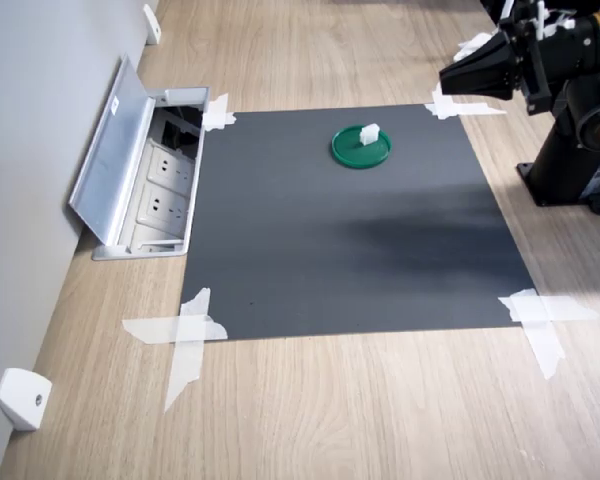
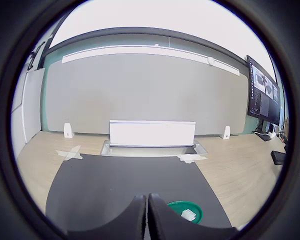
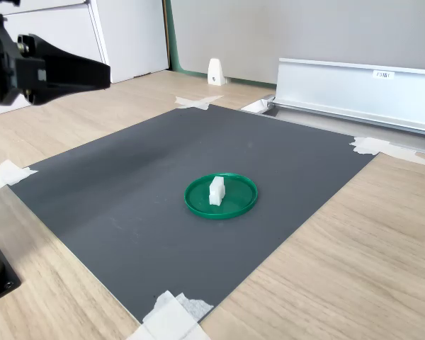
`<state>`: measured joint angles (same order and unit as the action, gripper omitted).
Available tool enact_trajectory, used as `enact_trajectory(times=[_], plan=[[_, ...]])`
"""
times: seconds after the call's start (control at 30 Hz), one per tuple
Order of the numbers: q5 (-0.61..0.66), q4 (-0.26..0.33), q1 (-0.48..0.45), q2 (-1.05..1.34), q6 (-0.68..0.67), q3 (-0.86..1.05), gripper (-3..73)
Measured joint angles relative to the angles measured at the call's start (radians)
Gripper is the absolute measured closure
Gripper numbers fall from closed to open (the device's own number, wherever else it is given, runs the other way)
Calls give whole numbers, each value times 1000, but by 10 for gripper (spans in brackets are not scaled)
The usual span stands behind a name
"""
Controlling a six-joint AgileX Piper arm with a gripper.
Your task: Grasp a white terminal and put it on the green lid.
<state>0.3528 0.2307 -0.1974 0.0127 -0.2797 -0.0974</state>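
Observation:
The white terminal [image 1: 369, 133] [image 3: 217, 190] stands on the green lid [image 1: 352, 152] [image 3: 239, 193], which lies on the dark mat toward the first exterior view's upper right. My gripper [image 1: 452, 79] [image 3: 105, 71] hovers well above the mat, apart from the lid, with its fingers pressed together and nothing between them. In the wrist view the shut fingertips [image 2: 139, 212] fill the lower middle, and the green lid [image 2: 179, 207] with the white terminal [image 2: 189, 215] shows just beside them.
The dark mat [image 1: 340, 250] is taped at its corners with white tape [image 1: 185, 335]. An open metal socket box [image 1: 145, 185] is set into the table by the wall. A white wedge piece [image 1: 22, 398] and the arm's black base [image 1: 575, 165] stand nearby.

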Motion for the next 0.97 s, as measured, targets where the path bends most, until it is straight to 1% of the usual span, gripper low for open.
enact_trajectory(times=[0.17, 0.27, 0.5, 0.97], plan=[[-12, -5, 6, 1, 28, 9, 703], [-36, -5, 6, 1, 55, 27, 703], [-109, -6, 6, 1, 59, 37, 703], [-121, -6, 6, 1, 60, 37, 704]])
